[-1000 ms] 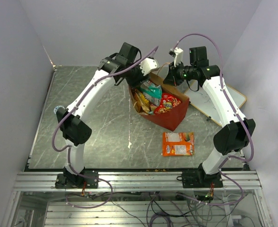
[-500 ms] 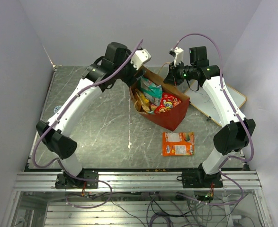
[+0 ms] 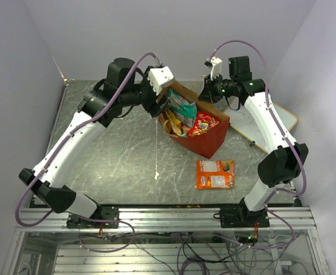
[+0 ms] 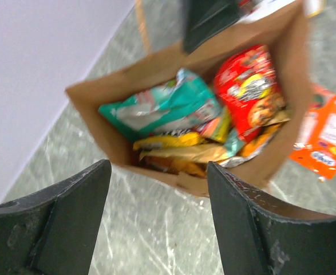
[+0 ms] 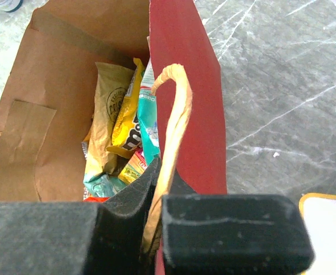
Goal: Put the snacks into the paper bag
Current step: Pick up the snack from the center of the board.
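a: the left gripper (image 4: 157, 172) hangs wide open and empty, just above the mouth of the paper bag (image 3: 206, 144).
b: the right gripper (image 5: 156, 200) is pinched tight on the bag's rim and tan handle (image 5: 176, 109), likely to keep it upright.
a: a teal packet (image 4: 168, 106) and a red packet (image 4: 250, 86) sit inside; the orange flat pack (image 3: 215, 174) lies on the table (image 3: 127, 154) near the bag, not yet packed.
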Controlling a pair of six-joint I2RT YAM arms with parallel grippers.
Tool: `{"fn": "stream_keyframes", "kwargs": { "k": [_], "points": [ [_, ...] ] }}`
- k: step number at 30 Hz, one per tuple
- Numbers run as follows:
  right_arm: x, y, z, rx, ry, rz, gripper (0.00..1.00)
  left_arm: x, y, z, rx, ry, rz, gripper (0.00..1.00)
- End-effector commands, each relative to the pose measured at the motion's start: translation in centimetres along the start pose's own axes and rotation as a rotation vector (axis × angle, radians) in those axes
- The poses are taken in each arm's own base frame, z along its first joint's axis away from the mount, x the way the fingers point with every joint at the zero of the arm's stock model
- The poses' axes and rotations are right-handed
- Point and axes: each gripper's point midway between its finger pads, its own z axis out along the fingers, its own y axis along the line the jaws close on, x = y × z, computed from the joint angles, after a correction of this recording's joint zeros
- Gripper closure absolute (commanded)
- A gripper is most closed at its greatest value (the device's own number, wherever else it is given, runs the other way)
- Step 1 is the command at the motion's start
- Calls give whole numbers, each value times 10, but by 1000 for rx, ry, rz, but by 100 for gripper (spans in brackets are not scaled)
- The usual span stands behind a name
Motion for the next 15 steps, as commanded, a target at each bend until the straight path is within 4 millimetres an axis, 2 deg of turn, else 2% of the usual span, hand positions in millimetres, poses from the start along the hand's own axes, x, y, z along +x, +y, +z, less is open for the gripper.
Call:
{"fn": "stream_keyframes", "kwargs": {
  "k": [1, 4, 8, 12, 15],
  "points": [
    [2, -4, 6, 16, 7, 25, 100, -13, -77, -2, 326, -49, 129, 19],
    [3, -5, 9, 12, 13, 29, 100, 1, -124, 2, 444, 14, 260, 19],
    [2, -6, 9, 14, 16, 28, 100, 26, -178, 16, 556, 98, 421, 20],
    [2, -5, 7, 20, 14, 19, 100, 57, -226, 40, 646, 164, 554, 21],
    [2, -5, 2, 35, 8, 9, 100, 82, -251, 64, 663, 210, 579, 22]
  ]
}}
